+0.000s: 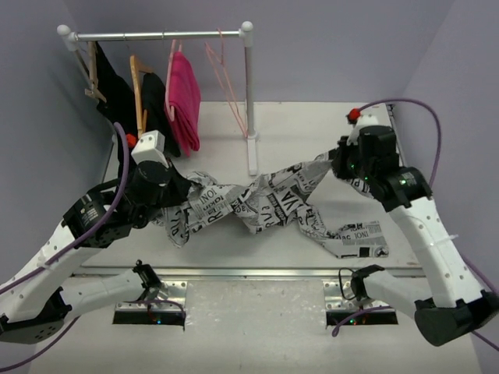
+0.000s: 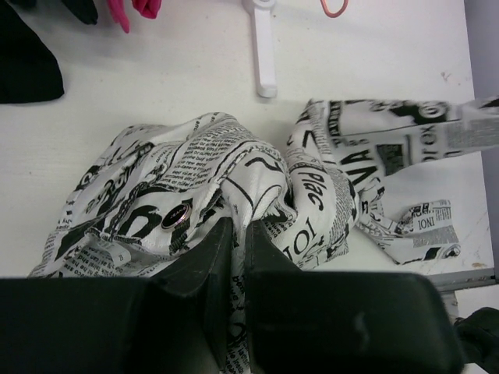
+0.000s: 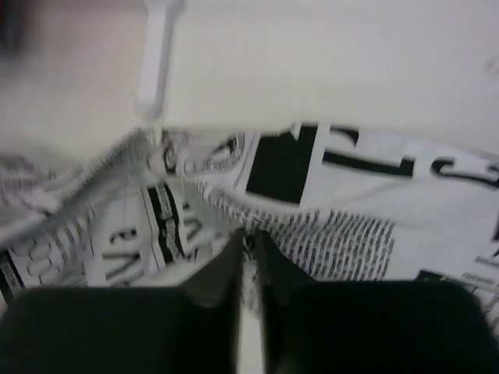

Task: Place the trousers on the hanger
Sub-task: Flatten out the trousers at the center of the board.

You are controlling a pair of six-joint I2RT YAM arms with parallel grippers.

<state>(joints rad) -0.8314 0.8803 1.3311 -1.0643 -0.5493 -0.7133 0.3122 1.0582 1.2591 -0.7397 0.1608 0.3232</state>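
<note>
The newspaper-print trousers (image 1: 265, 204) stretch crumpled across the table between both arms. My left gripper (image 1: 185, 192) is shut on the waist end, near the metal button (image 2: 175, 216); cloth is pinched between its fingers (image 2: 238, 234). My right gripper (image 1: 335, 165) is shut on the other end of the trousers (image 3: 343, 195), held well above the table; fabric sits between its fingers (image 3: 249, 241). One leg (image 1: 355, 238) trails toward the front right. The thin pink hanger (image 1: 228, 86) hangs bare on the rail at the back, apart from both grippers.
A white clothes rack (image 1: 248, 93) stands at the back, its post foot (image 2: 265, 54) just beyond the trousers. On its rail hang black garments on wooden hangers (image 1: 129, 93) and a bright pink garment (image 1: 185, 97). Purple walls close the sides.
</note>
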